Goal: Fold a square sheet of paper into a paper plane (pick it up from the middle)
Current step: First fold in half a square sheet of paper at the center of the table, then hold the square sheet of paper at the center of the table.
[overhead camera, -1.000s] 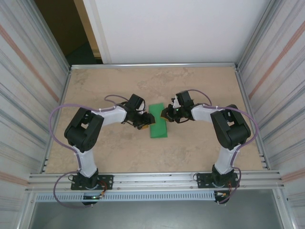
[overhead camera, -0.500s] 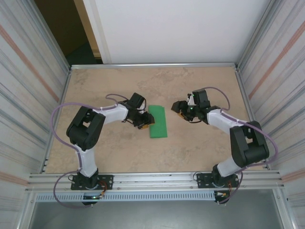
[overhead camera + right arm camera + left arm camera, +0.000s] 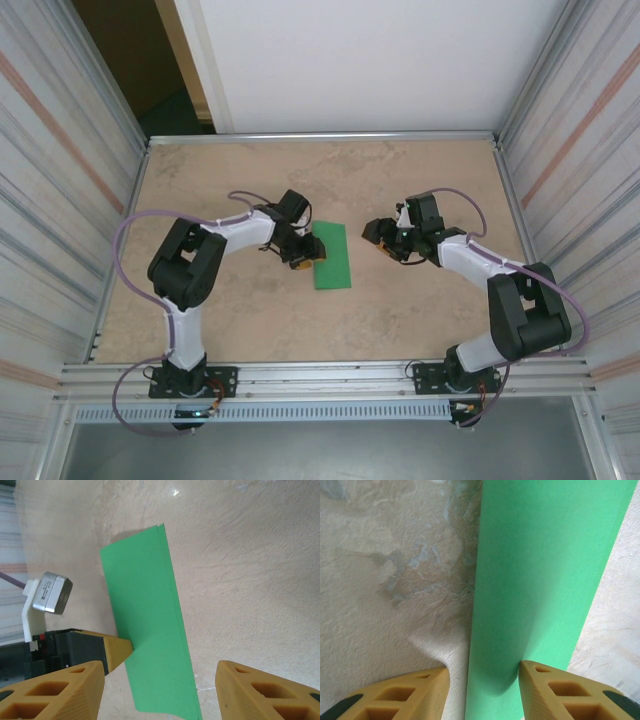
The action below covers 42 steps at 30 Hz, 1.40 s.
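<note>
So the green sheet of paper [image 3: 331, 255] is laid flat around the middle of the top view, on the beige marbled tabletop [image 3: 250, 180]. It's seen as a narrow upright strip rather than a square. In the right wrist view [image 3: 145, 630] a doubled long edge can be made out along its right side.

The left tool [image 3: 302, 260] is parked right at the strip's lower left edge. In its own view the paper [image 3: 545, 580] is straddled by the part-open tool [image 3: 482, 680], with one yellow fingertip [image 3: 545, 685] over the green and the other on bare tabletop, nothing pinched.

The right tool [image 3: 378, 238] is kept well apart at centre right, with its fingers [image 3: 160, 672] part open and nothing held.
</note>
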Each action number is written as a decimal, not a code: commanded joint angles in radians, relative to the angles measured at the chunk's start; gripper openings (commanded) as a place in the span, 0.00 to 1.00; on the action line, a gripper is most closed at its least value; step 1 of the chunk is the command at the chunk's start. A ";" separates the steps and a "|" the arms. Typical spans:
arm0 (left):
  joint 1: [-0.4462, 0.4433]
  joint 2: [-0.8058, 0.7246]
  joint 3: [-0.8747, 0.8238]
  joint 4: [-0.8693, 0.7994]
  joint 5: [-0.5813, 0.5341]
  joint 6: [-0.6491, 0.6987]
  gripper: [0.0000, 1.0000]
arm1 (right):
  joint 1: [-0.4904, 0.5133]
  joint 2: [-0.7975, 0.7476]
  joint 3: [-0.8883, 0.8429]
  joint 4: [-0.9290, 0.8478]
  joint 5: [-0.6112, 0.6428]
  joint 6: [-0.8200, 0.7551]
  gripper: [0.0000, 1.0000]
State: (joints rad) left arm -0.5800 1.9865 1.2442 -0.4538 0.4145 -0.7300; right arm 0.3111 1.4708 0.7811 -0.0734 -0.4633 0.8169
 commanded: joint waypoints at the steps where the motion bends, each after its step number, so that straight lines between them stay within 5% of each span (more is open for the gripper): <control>1: -0.040 0.173 -0.055 -0.029 -0.099 0.052 0.44 | 0.003 -0.006 -0.006 -0.012 0.018 -0.025 0.59; 42: -0.049 0.318 0.021 -0.125 -0.125 0.083 0.49 | 0.090 0.126 0.062 0.020 -0.019 -0.028 0.52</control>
State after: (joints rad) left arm -0.5827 2.0655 1.3640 -0.6064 0.4171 -0.6907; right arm 0.3893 1.5764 0.8085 -0.0624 -0.4702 0.7994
